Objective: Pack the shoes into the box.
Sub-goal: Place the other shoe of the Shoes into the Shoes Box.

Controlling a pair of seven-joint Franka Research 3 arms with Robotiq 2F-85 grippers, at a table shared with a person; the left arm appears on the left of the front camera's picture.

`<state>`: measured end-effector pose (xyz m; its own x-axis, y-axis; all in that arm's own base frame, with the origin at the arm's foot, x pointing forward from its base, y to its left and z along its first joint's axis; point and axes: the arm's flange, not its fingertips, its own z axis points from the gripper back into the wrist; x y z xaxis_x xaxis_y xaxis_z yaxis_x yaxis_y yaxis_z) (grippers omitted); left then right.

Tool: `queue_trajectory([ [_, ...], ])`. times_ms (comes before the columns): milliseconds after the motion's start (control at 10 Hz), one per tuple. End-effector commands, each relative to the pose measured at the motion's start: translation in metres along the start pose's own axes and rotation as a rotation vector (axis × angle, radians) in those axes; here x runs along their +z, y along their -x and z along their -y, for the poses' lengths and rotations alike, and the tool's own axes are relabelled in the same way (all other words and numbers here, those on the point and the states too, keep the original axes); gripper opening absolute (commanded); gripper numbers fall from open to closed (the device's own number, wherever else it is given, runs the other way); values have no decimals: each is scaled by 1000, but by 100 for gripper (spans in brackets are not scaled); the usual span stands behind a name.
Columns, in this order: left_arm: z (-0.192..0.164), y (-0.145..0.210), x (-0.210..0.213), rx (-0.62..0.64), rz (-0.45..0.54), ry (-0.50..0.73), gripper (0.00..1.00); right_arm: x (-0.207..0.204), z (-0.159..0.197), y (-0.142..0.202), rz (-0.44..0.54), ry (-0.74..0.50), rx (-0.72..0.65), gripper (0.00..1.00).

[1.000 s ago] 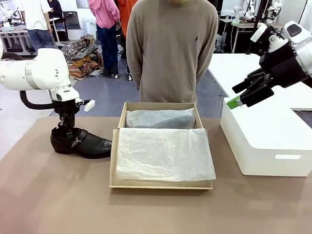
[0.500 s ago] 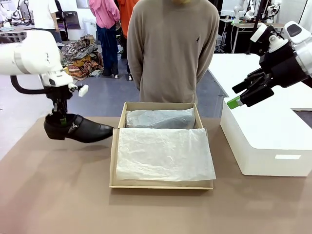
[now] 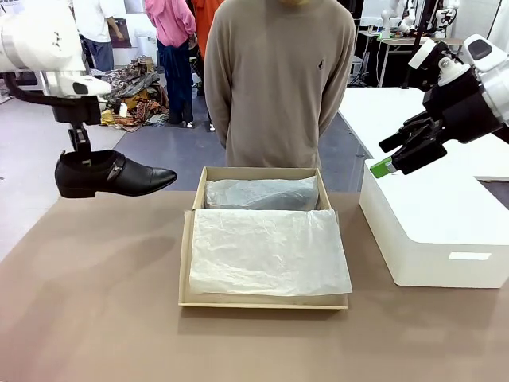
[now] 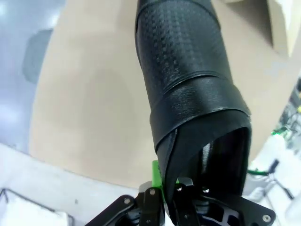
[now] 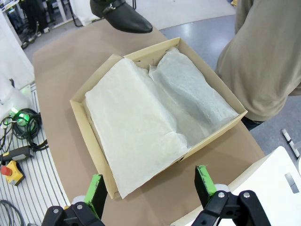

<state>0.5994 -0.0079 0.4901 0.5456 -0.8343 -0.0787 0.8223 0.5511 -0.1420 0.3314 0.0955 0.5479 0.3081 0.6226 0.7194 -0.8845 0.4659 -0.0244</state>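
Left pincer (image 3: 78, 151) clenched on the heel collar of one glossy black loafer (image 3: 111, 175), which hangs above the bench (image 3: 95, 302) left of the tissue-lined box (image 3: 184, 263); right pincer (image 3: 386, 155) released, empty. The loafer looks light, stiff-soled and slick-skinned, so the collar rim is probably the surest hold, though the toe may swing.

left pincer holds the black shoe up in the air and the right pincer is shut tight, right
No: the right pincer is open, pads wide apart, per the right wrist view. The left pincer does hold the black shoe in the air.
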Motion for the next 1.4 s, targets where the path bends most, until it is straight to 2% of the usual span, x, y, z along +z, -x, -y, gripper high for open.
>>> queue_trajectory([
  [0, 12, -14, 19, 177, 21, 16, 0, -1, 3, 0, 24, -14, 14, 100],
  [200, 25, -20, 24, 262, 4, -19, 0, -1, 3, 0, 24, -14, 14, 100],
  [300, 27, -20, 25, 250, -3, -48, 0, -1, 3, 0, 24, -14, 14, 100],
  [400, 19, -18, 19, 221, 9, -1, 0, -1, 3, 0, 24, -14, 14, 100],
  [900, 18, -21, 14, 242, -1, -2, 0, -1, 3, 0, 24, -14, 14, 100],
  [1100, 37, -30, 22, 509, 27, -66, 0, -1, 3, 0, 24, -14, 14, 100],
  [1300, 63, -45, 27, 697, 35, -37, 0, -1, 3, 0, 24, -14, 14, 100],
])
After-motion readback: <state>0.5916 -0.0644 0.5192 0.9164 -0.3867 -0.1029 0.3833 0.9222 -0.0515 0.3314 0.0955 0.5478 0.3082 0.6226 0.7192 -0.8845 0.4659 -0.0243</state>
